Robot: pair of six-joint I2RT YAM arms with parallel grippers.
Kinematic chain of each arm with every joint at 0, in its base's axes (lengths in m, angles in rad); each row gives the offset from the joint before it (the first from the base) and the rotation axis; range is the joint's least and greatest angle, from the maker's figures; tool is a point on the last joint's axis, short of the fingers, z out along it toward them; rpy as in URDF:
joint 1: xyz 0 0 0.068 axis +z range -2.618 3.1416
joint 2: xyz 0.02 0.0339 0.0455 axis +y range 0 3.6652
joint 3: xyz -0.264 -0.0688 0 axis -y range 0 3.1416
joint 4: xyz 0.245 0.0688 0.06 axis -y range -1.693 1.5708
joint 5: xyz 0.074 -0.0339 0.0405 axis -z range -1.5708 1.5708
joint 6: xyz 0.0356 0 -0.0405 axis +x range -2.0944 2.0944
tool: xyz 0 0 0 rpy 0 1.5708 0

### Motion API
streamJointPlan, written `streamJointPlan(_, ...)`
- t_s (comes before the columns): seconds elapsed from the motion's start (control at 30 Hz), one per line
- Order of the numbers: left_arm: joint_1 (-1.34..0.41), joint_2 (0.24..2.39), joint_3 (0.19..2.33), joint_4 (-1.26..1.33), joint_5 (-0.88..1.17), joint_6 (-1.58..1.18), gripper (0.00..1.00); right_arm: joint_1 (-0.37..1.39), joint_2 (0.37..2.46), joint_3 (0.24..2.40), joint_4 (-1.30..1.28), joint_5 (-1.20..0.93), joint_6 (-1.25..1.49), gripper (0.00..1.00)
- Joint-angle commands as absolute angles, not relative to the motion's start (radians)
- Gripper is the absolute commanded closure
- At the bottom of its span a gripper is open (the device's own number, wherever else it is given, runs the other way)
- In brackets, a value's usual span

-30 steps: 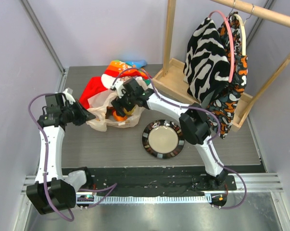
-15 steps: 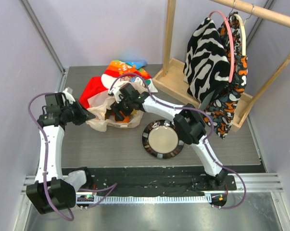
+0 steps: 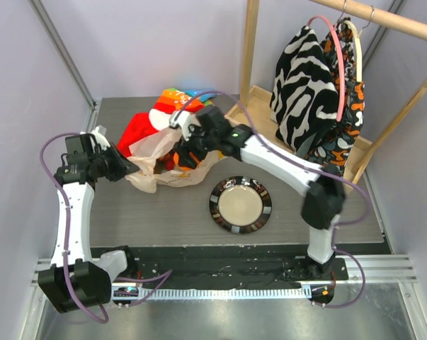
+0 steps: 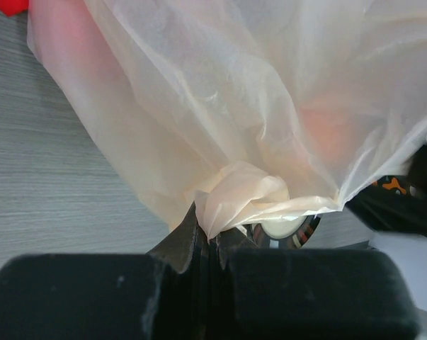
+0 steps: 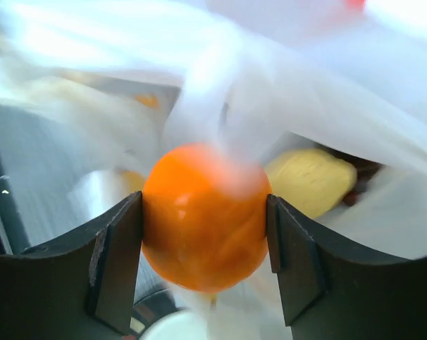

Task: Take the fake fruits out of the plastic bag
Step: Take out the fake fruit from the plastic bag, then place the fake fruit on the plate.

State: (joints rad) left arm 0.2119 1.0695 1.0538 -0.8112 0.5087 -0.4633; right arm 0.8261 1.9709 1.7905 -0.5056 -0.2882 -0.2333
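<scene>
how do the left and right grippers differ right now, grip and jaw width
The left gripper has its jaws shut tight on a bunched fold of the plastic bag; the right gripper has its jaws wide, pressed on the small orange. The left gripper sits outside the bag; the right gripper reaches in among its film, a yellow lemon behind. Both hold something.

A robot test cell in a lab, dressed with household props: plain lilac panels (image 3: 29,85) box in a grey tabletop (image 3: 163,212), a metal rail (image 3: 383,268) along the bottom edge carries cabled robot arms, and a wooden garment rack (image 3: 250,57) with hung clothes (image 3: 305,78) fills the upper right.
</scene>
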Motion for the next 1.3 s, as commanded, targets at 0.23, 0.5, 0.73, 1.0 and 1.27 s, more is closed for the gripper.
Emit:
streamJointPlan(0.23,0.221,1.124,1.196,-0.744,0.520,-0.448,1.00,0.838,1.309,1.330,-0.295,-0.256,-0.621,0.82)
streamJointPlan(0.5,0.221,1.132,1.233,-0.759,0.511,-0.428,1.00,0.836,1.003,1.049,-0.525,-0.222,-0.910,0.80)
streamJointPlan(0.73,0.221,1.106,1.215,-0.765,0.506,-0.423,1.00,0.835,1.015,0.933,-0.601,-0.176,-0.922,0.80)
streamJointPlan(1.0,0.221,1.089,1.201,-0.775,0.502,-0.407,0.99,0.806,1.366,0.854,-0.227,-0.026,-0.891,0.82)
streamJointPlan(1.27,0.222,1.074,1.166,-0.773,0.503,-0.411,0.99,0.784,1.511,0.930,-0.138,0.051,-0.848,0.83)
